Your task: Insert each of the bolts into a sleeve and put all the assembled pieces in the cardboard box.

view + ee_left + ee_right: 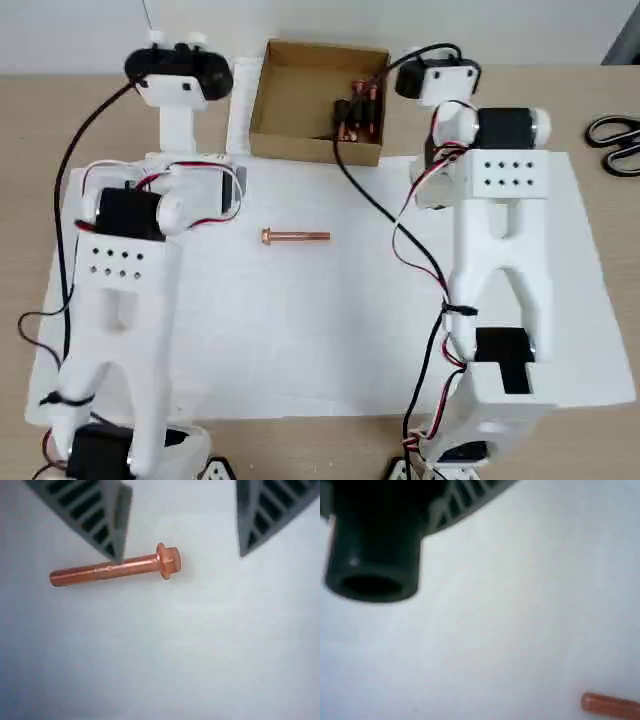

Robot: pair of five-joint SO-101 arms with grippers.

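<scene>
Claw (180,557) spread over bolt (115,569) on white sheet (175,655).

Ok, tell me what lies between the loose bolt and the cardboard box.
Only bare white sheet separates the bolt from the cardboard box, as the high view shows; a black cable passes beside that stretch.

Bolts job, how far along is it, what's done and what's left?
Done: several assembled pieces lie in the cardboard box. In hand: the right gripper appears to hold a black sleeve, and the open left gripper hovers over the one loose bolt on the white sheet. Left: pick up that bolt, insert it in the sleeve, box it.
</scene>
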